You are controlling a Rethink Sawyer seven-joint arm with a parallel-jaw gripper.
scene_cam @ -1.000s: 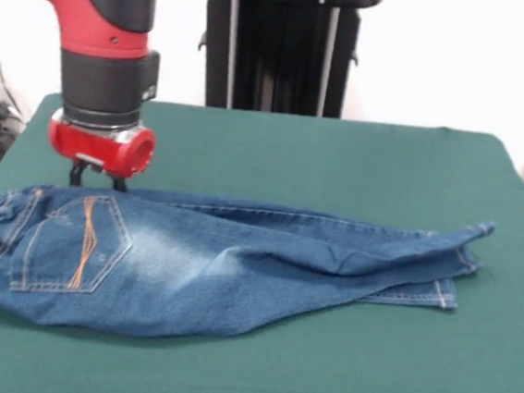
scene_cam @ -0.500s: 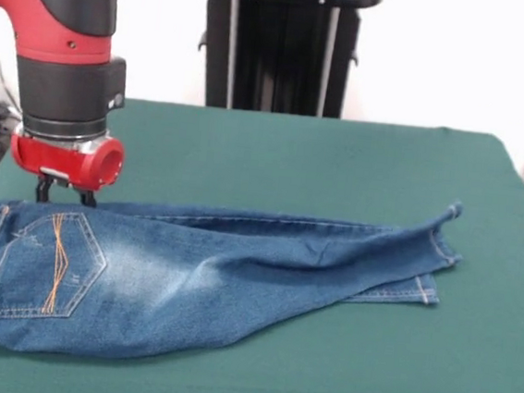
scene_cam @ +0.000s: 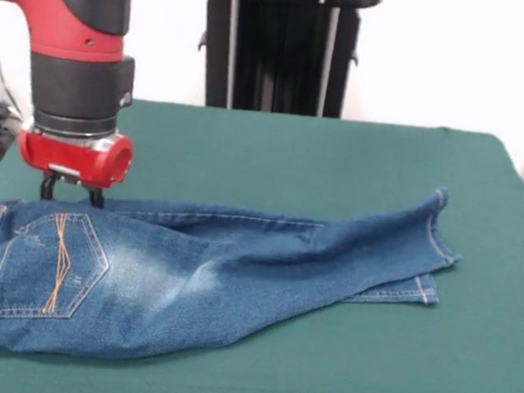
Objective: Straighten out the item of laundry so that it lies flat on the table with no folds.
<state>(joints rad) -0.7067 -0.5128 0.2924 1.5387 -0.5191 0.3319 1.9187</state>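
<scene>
Small blue denim jeans (scene_cam: pixel 189 278) lying folded across dark green felt table (scene_cam: pixel 340 158), legs overlapped. Red-and-black gripper (scene_cam: pixel 70 194) low at waistband's far edge; open, holding nothing

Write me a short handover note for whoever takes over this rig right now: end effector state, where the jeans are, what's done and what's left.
End effector: down at the far edge of the jeans, near the waistband end at picture left. It is open and not gripping cloth.
Jeans: lying lengthwise across the green table, back pocket up, waistband at the left edge of the picture, leg cuffs at right.
Done: the garment is stretched out long.
Left: the two legs overlap, with one cuff poking out beneath the other, and creases run along the middle. The legs need separating and the folds smoothing.
</scene>
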